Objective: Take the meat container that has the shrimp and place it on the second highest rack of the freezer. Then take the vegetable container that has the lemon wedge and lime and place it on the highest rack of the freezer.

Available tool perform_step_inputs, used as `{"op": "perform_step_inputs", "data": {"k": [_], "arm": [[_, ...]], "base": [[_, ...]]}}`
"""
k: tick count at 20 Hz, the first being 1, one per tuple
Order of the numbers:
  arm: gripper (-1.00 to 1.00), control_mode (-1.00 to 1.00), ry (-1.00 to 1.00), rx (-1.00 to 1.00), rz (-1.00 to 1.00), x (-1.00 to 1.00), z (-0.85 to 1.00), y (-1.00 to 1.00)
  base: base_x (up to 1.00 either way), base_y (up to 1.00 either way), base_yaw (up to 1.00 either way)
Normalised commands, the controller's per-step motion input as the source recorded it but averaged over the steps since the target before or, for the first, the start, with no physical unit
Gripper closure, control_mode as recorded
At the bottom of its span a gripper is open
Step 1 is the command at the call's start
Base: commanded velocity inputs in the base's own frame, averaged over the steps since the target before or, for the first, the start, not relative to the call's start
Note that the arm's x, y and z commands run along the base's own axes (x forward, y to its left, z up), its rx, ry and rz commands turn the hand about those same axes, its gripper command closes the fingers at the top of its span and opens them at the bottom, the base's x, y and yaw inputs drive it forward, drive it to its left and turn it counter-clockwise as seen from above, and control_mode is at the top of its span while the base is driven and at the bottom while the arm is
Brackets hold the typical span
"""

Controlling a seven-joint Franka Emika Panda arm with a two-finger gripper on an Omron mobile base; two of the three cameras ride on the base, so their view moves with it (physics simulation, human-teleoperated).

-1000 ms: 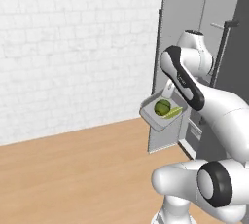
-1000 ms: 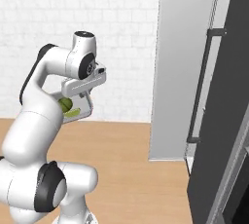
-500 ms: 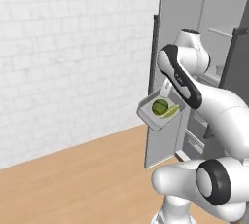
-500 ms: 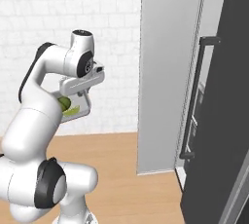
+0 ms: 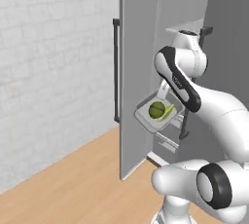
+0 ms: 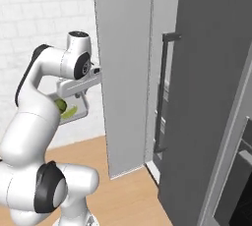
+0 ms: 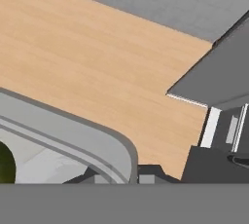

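The vegetable container (image 5: 144, 119), a shallow grey tray, hangs in the air in front of the open freezer (image 5: 182, 43). Inside it lie the green lime (image 5: 156, 109) and the yellow lemon wedge (image 5: 168, 113). My gripper (image 5: 164, 90) is shut on the tray's far rim. From the right base view the vegetable container (image 6: 78, 113) sits behind my forearm, with the lime (image 6: 60, 105) and lemon wedge (image 6: 70, 112) partly showing. The hand view catches the tray's rim (image 7: 99, 141) and a sliver of lime (image 7: 6, 166). The meat container and the shrimp are out of view.
The freezer door (image 5: 138, 72) stands open to the left of the tray, its dark bar handle (image 5: 116, 69) on the outer face. A white brick wall (image 5: 48, 72) and wooden floor (image 5: 73, 189) lie left. A tall dark panel (image 6: 211, 97) and the black oven (image 6: 238, 185) stand right.
The whole picture has shifted: the base has driven closer to the freezer, which now looms larger. The tray stays in my gripper at about the same height.
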Motion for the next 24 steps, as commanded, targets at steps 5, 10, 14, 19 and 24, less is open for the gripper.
{"op": "perform_step_inputs", "data": {"k": [5, 10, 14, 19, 24], "arm": [[1.0, 1.0, 0.0, 0.0, 0.0, 0.0, 0.0, 0.0], [1.0, 1.0, 0.0, 0.0, 0.0, 0.0, 0.0, 0.0], [1.0, 1.0, 0.0, 0.0, 0.0, 0.0, 0.0, 0.0], [1.0, 1.0, 0.0, 0.0, 0.0, 0.0, 0.0, 0.0], [1.0, 1.0, 0.0, 0.0, 0.0, 0.0, 0.0, 0.0]], "base": [[0.14, 0.52, -0.66], [0.16, 0.5, -0.67], [0.09, 0.4, -0.64], [0.1, 0.43, -0.58], [0.13, 0.66, -0.54]]}}
